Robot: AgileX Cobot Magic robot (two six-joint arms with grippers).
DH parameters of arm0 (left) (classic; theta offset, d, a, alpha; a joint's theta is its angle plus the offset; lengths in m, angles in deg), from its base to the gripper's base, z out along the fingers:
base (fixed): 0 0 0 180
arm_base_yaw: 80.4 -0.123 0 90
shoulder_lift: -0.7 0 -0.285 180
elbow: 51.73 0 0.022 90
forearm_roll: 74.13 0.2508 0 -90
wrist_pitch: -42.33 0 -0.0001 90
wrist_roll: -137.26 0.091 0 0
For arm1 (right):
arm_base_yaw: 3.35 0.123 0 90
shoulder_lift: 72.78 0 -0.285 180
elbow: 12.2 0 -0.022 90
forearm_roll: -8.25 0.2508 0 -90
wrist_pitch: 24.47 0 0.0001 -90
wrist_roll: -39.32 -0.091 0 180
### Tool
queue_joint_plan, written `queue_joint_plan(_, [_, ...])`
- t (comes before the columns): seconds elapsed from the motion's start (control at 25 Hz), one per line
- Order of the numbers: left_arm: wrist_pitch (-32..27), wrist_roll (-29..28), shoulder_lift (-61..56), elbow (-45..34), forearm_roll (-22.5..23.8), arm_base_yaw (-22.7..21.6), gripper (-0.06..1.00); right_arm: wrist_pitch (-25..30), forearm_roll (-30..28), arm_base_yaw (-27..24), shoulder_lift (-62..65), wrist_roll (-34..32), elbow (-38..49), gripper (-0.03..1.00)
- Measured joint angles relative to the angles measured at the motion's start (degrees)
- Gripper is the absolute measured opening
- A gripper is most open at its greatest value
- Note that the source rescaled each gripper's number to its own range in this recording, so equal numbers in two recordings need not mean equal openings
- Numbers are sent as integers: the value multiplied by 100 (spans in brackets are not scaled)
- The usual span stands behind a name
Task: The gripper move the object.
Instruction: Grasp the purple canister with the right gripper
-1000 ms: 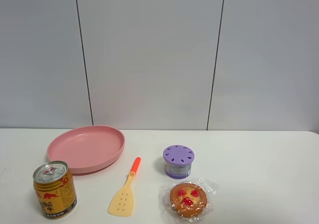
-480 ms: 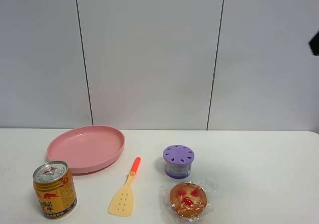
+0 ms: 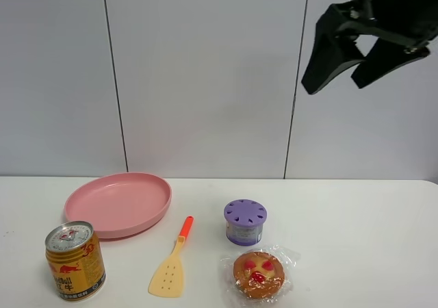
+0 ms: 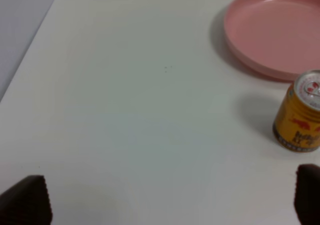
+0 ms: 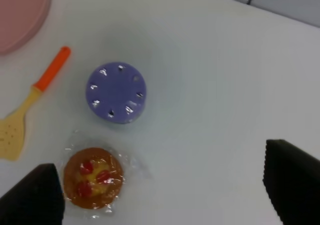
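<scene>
Only part of the right arm shows: it enters from the upper right corner of the high view and is cut off by the frame, so just its dark body and the right pincer are seen. The pincer hangs high in front of the wall, its two pointed fingers spread apart with nothing between them. The left pincer appears only in its own wrist view, as two dark fingertips at the frame's corners, set wide apart and gripping nothing.

The purple-lidded canister stands upright on the white table, a little right of centre and well below the right pincer, untouched. The print on its pale side is too small to read. Just near of it lies a plastic-wrapped pastry with red spots; whether wrapper and canister touch cannot be told. The wrapper's near edge reaches the bottom of the high view.

To the canister's left lies a yellow slotted spatula with an orange handle, close by but apart. Farther left sits a pink plate, and near of it a gold drink can.

Right of the canister the table is bare out to its right edge, and bare behind it to the far edge, where the table meets a pale grey panelled wall with dark vertical seams.
</scene>
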Motion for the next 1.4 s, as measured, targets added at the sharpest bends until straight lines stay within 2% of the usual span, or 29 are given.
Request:
queue_joint_plan(0.24, [0, 0, 0, 0, 0, 0, 100, 7, -76, 628, -923, -68, -557, 42])
queue_joint_plan(0.52, [0, 0, 0, 0, 0, 0, 100, 262, -481, 1179, -1970, -577, -1331, 42])
queue_joint_plan(0.84, [0, 0, 0, 0, 0, 0, 100, 814, -618, 1242, -2789, -966, -2175, 42])
queue_joint_plan(1.2, [0, 0, 0, 0, 0, 0, 100, 1279, -979, 1242, -3065, -1254, -2223, 42])
queue_joint_plan(1.4, [0, 0, 0, 0, 0, 0, 100, 1337, -1001, 1204, -3366, -1513, -2228, 42])
